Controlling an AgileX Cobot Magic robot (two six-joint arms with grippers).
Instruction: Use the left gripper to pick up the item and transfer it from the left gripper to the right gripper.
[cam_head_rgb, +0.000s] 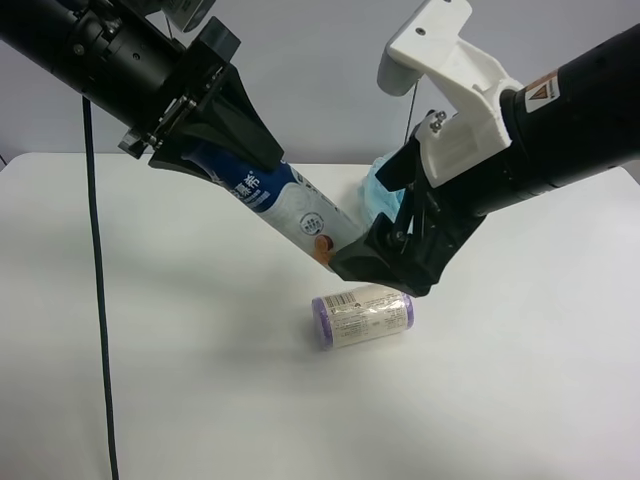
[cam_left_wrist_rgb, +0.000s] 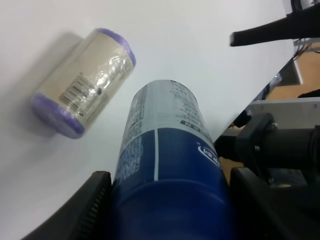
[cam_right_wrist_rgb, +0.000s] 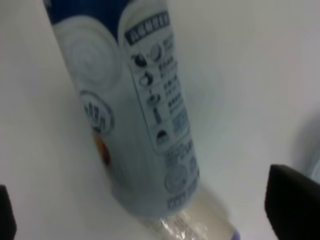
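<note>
The bottle (cam_head_rgb: 285, 205), with a blue-and-white label and an orange picture, hangs slanted above the table. My left gripper (cam_head_rgb: 235, 165), the arm with the trailing cable, is shut on its blue upper end; the cap is hidden. The left wrist view shows the bottle (cam_left_wrist_rgb: 165, 165) between the black fingers (cam_left_wrist_rgb: 95, 200). My right gripper (cam_head_rgb: 365, 262), with the white bracket, is at the bottle's lower free end. In the right wrist view the bottle (cam_right_wrist_rgb: 135, 125) lies between its two fingers (cam_right_wrist_rgb: 292, 200), which stand wide apart and do not touch it.
A purple-ended roll (cam_head_rgb: 362, 316) lies on the white table (cam_head_rgb: 150, 350) just below the right gripper; it also shows in the left wrist view (cam_left_wrist_rgb: 82, 82). A light blue mesh pouf (cam_head_rgb: 380, 195) sits behind the right gripper. A black cable (cam_head_rgb: 100, 300) hangs at the left.
</note>
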